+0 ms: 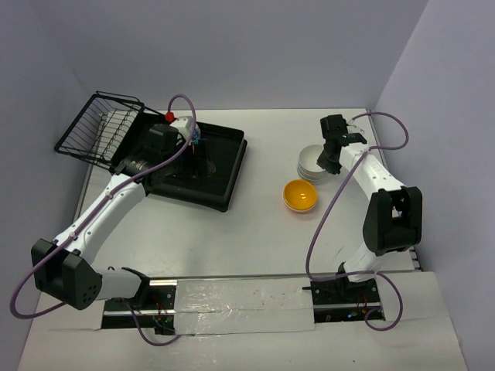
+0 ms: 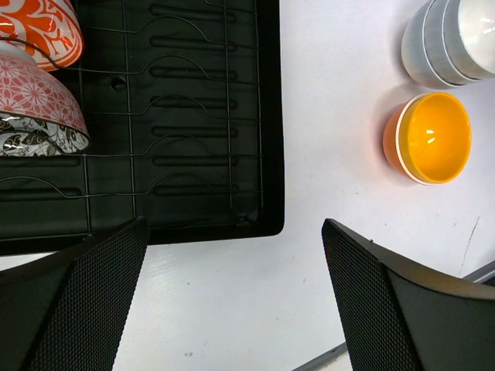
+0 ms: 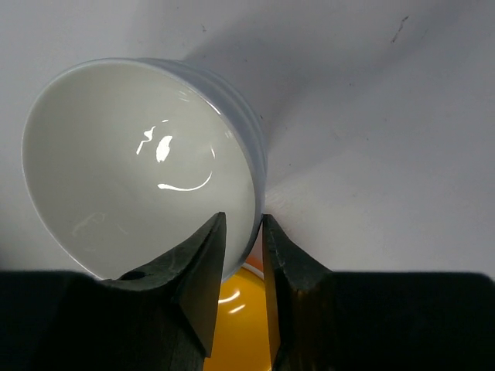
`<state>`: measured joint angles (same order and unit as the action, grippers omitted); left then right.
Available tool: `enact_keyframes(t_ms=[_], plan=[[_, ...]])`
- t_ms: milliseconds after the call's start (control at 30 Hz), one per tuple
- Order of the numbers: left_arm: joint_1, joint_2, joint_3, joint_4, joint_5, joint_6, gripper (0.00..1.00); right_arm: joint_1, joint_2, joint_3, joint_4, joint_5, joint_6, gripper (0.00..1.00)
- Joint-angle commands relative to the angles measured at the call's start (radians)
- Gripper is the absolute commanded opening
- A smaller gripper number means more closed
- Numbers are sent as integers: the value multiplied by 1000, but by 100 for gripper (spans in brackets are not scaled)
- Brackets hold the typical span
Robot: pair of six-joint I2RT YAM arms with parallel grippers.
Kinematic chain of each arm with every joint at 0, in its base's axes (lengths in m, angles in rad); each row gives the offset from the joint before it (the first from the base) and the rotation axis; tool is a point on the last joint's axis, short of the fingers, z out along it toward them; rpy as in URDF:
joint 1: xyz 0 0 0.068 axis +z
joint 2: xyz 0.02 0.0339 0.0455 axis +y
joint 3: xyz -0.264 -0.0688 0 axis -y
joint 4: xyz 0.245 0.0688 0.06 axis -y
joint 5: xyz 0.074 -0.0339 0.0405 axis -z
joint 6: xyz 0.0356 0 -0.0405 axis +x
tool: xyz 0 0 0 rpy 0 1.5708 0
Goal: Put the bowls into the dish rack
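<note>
Three white bowls (image 1: pixel 311 164) are stacked right of centre; in the right wrist view the top white bowl (image 3: pixel 131 154) fills much of the frame's left half. My right gripper (image 3: pixel 242 232) straddles its near rim, partly open. The outer finger is against the wall, and the inner finger (image 3: pixel 203 263) stands a little off it inside. An orange-and-yellow bowl (image 1: pixel 300 195) sits just in front of the stack. The black dish rack (image 1: pixel 224 189) holds orange-patterned (image 2: pixel 39 31), pink-patterned (image 2: pixel 35 93) and grey-patterned (image 2: pixel 31 141) bowls on edge. My left gripper (image 2: pixel 232 297) hangs wide open and empty over the rack's edge.
A black wire basket (image 1: pixel 100 127) tilts at the rack's far left end. Walls close in the table on the left, back and right. The right arm's purple cable (image 1: pixel 387 127) loops above the bowl stack.
</note>
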<state>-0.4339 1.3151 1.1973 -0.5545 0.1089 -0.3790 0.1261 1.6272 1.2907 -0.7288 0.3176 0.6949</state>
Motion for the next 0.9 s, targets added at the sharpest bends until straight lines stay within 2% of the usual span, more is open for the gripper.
enact_keyframes(t_ms=[0, 100, 133, 233, 567, 867], plan=[[-5, -19, -10, 10, 23, 15, 98, -8, 5, 41, 25, 40, 25, 28], [-5, -17, -10, 8, 31, 17, 98, -6, -7, 33, 26, 55, 25, 19], [-5, -17, -10, 10, 34, 17, 98, -8, -13, 30, 26, 60, 23, 11], [-5, -19, -10, 11, 35, 15, 98, -8, -41, 35, 23, 74, 9, 0], [-11, -5, 25, 19, 81, -1, 98, 24, -217, 45, 65, 81, -109, 0], [-86, -34, 57, 53, 118, 130, 98, 187, -299, 88, 46, -26, -247, 0]])
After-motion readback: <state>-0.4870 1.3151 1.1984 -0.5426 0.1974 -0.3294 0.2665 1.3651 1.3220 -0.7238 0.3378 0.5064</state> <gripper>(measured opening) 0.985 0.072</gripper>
